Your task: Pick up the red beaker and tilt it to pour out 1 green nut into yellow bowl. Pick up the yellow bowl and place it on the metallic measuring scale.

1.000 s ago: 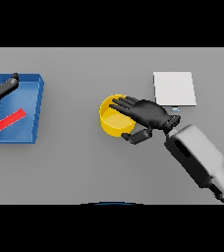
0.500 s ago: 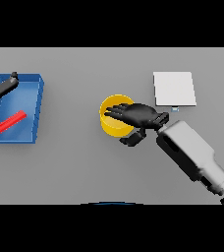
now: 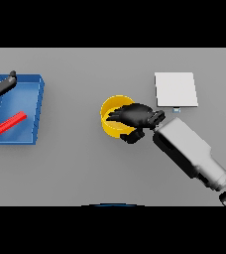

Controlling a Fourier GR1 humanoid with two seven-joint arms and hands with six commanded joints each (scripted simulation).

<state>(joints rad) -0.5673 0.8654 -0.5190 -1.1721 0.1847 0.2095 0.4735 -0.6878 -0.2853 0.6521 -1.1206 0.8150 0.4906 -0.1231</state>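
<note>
The right hand's (image 3: 137,116) dark fingers (image 3: 116,115) reach across the right part of the round yellow bowl's (image 3: 110,123) opening, while the thumb (image 3: 130,137) curls down outside its lower right wall, so the rim is between them. The bowl's contents cannot be made out: what shows of its inside is plain yellow, and the hand covers the rest. The bowl is smooth-walled and stands on the flat, matt grey table (image 3: 85,168), near the middle. Behind the hand, the white and grey forearm (image 3: 189,151) runs off toward the lower right.

Just up and to the right of the hand lies the flat, pale metallic square measuring scale (image 3: 176,89), near the bowl but apart from it.

Well apart, at the far left, sits a shallow blue rectangular tray (image 3: 33,106) with raised walls. Inside it a slim red beaker (image 3: 6,125) lies on its side, slanted across the floor. The left hand (image 3: 1,85) shows over the tray's upper left corner, its dark fingers held loosely straight and gripping nothing.
</note>
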